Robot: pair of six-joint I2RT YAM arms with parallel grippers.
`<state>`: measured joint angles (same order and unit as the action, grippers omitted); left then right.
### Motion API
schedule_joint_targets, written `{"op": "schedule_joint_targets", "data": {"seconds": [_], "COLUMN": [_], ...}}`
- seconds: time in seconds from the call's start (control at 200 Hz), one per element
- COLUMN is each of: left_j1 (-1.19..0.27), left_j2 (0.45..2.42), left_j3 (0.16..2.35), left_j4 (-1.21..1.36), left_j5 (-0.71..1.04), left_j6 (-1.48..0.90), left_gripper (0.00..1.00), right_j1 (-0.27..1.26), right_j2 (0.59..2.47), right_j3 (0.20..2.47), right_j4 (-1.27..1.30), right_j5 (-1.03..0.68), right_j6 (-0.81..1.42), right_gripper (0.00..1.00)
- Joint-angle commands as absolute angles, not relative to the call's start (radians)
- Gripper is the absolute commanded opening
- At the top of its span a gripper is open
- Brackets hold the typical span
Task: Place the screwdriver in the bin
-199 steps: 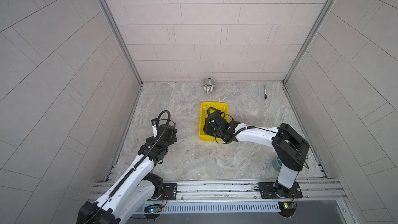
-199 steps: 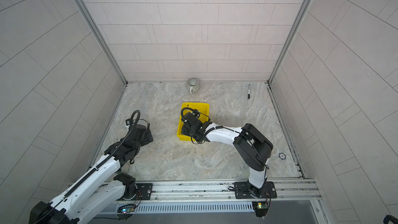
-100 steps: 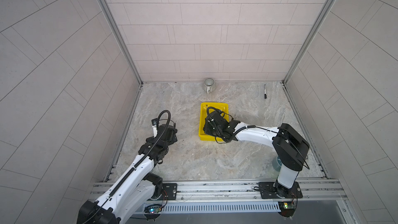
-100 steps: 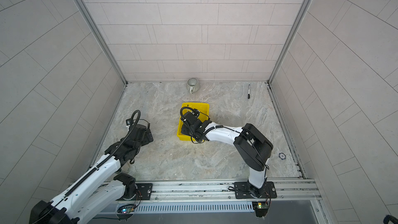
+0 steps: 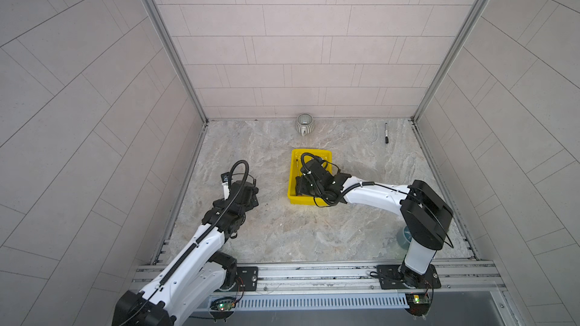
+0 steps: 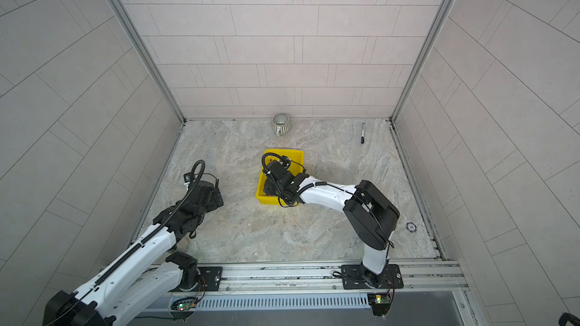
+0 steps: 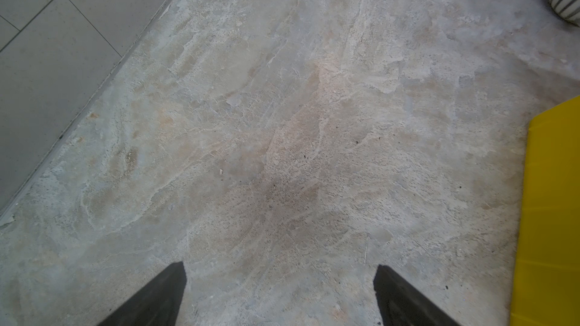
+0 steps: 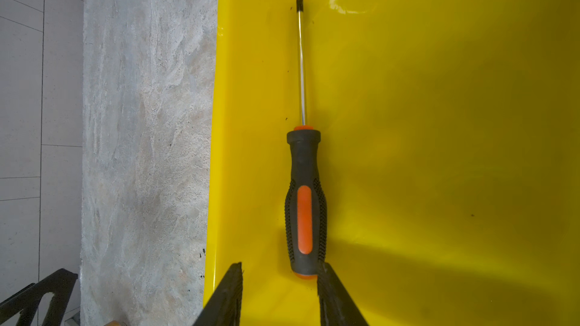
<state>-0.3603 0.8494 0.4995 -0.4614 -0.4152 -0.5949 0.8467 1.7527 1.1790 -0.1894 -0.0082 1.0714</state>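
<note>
Inside the shallow bright yellow plastic bin (image 8: 439,120), close along one side wall, the slim screwdriver with the black-and-orange handle (image 8: 303,202) lies flat on the glossy bottom. The right tool (image 8: 281,266) grips nothing: its jaws stand apart around the handle's butt end, one finger at or against the rubber, the other clear of it. To my eye the danger is a careless lift, where that near finger could drag the rubber and roll the screwdriver, or knock the bin across the marbled stone tabletop (image 8: 141,120). The left tool (image 7: 280,265) hangs spread and empty, off to the side.
</note>
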Motion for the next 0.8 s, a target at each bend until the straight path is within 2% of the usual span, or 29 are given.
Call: {"op": "schedule_joint_targets", "data": {"seconds": [0.0, 0.12, 0.21, 0.31, 0.34, 0.42, 0.57, 0.671, 0.701, 0.796], "left_j1": [-0.356, -0.356, -0.356, -0.356, -0.357, -0.356, -0.356, -0.356, -0.356, -0.356], "left_j2": [0.847, 0.848, 0.849, 0.849, 0.849, 0.851, 0.861, 0.868, 0.868, 0.875], "left_j3": [0.508, 0.508, 0.508, 0.508, 0.508, 0.508, 0.511, 0.512, 0.512, 0.514], "left_j4": [-0.469, -0.471, -0.469, -0.469, -0.469, -0.467, -0.466, -0.465, -0.463, -0.462], "left_j5": [-0.423, -0.425, -0.423, -0.423, -0.422, -0.423, -0.420, -0.416, -0.415, -0.414], "left_j6": [-0.597, -0.597, -0.596, -0.597, -0.598, -0.598, -0.598, -0.597, -0.597, -0.597], "left_gripper": [1.00, 1.00, 1.00, 1.00, 1.00, 1.00, 1.00, 1.00, 1.00, 1.00], "right_j1": [0.837, 0.806, 0.763, 0.692, 0.668, 0.597, 0.504, 0.491, 0.489, 0.468], "right_j2": [1.641, 1.507, 1.381, 1.229, 1.186, 1.077, 0.956, 0.925, 0.926, 0.956], "right_j3": [1.202, 1.196, 1.166, 1.067, 1.024, 0.890, 0.745, 0.680, 0.665, 0.597], "right_j4": [-0.263, -0.319, -0.357, -0.339, -0.314, -0.251, -0.245, -0.166, -0.131, 0.043], "right_j5": [0.084, 0.246, 0.397, 0.588, 0.629, 0.639, 0.652, 0.672, 0.696, 0.780], "right_j6": [1.000, 0.815, 0.652, 0.509, 0.471, 0.383, 0.324, 0.199, 0.160, 0.042], "right_gripper": [0.40, 0.41, 0.46, 0.61, 0.69, 0.78, 0.83, 0.88, 0.93, 0.98]}}
